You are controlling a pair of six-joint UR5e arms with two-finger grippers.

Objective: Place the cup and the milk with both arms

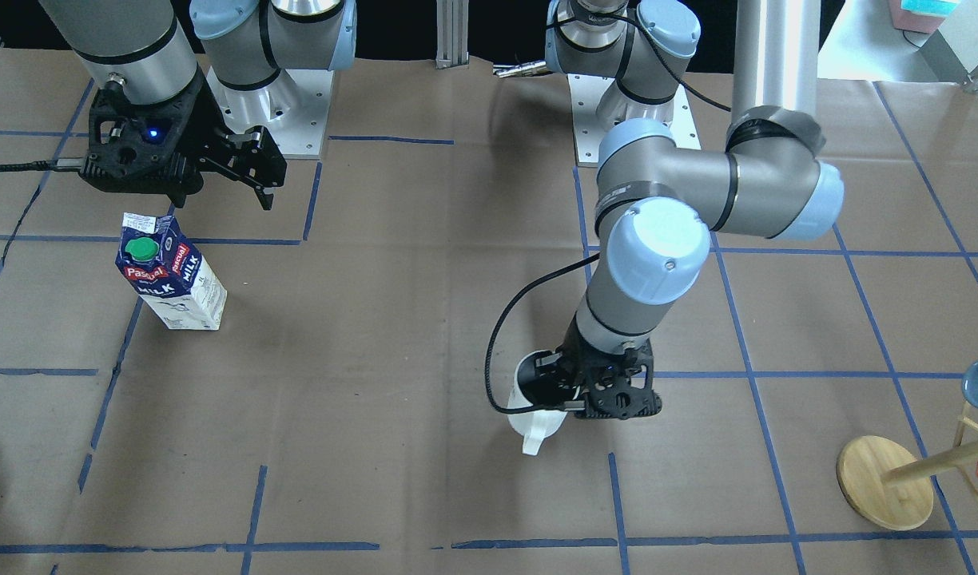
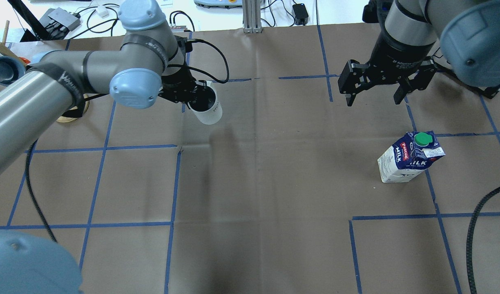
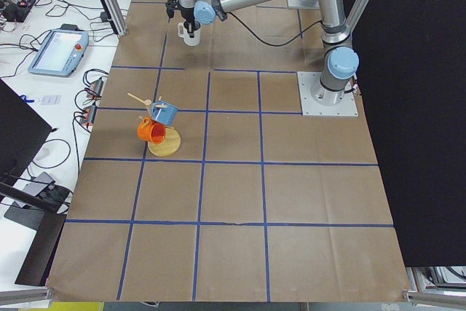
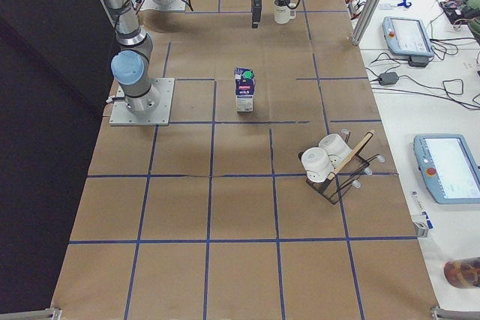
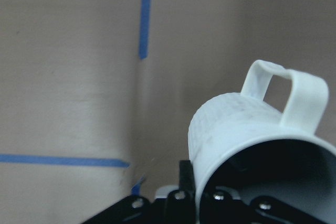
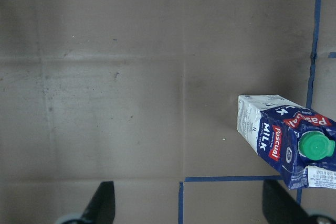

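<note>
the cup [image 2: 209, 110] is in the left gripper [image 2: 195, 99], out on the far part of the table's [image 1: 377, 359] left half. the fingers are clamped on the rim wall, one down inside the dark bowl, and the handle [image 1: 537, 438] points away from the robot. over on the right half the milk [image 2: 409, 161] stands upright on its own, green cap up, well apart from the cup. beyond it the right gripper [image 2: 373, 98] hovers with fingers spread wide, touching nothing.

this looks like the cup being carried to its spot. the way to do it well is to hold the mug level, come straight down until the base sits flat on the paper, and only then let go. a pinch on the rim lets a mug swing, so go slowly. the right gripper should line up over the carton and close on its flat sides below the gable, not on the cap.

the cup's base hangs well above the table. the outer finger is hidden behind the mug wall in the wrist view, and the print on the mug is too small to read.
</note>
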